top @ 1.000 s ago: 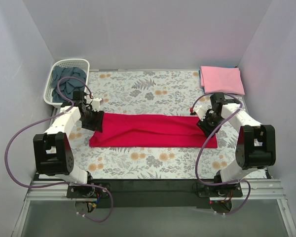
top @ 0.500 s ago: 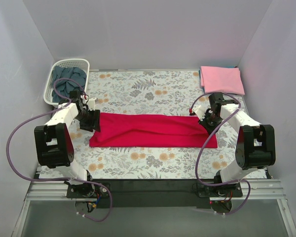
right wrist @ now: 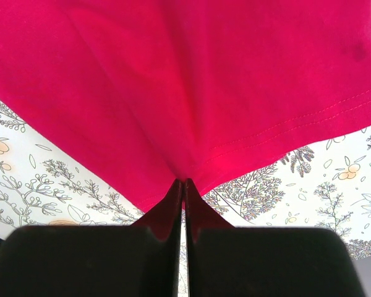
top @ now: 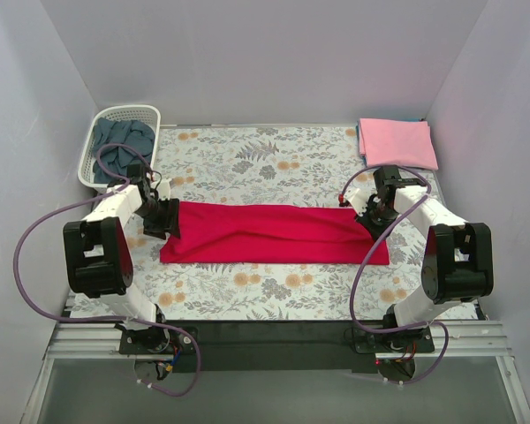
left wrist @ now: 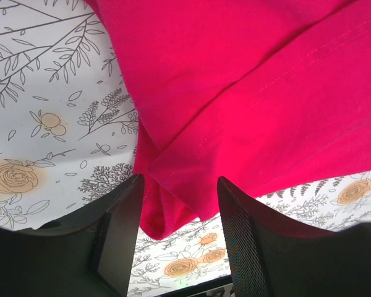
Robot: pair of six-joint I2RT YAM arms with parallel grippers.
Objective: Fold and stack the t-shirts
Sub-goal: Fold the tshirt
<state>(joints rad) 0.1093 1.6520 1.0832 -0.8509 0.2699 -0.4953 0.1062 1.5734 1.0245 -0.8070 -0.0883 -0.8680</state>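
The bright red t-shirt [top: 274, 234] lies folded into a long band across the floral cloth. My left gripper [top: 165, 218] is at its left end, open, with the shirt's corner [left wrist: 173, 210] loose between the jaws. My right gripper [top: 372, 220] is at the right end, shut on the red shirt's edge [right wrist: 191, 167]. The light pink t-shirt [top: 397, 142] lies folded at the back right. The dark slate-blue t-shirt [top: 122, 147] sits crumpled in the basket.
The white lattice basket [top: 99, 132] stands at the back left corner. The grey floral cloth [top: 265, 159] covers the table. Purple cables loop from both arms. Grey walls close in on three sides.
My left gripper has drawn back a little to the left and stays open at the shirt's left end. My right gripper has shifted slightly and closed on the right end.
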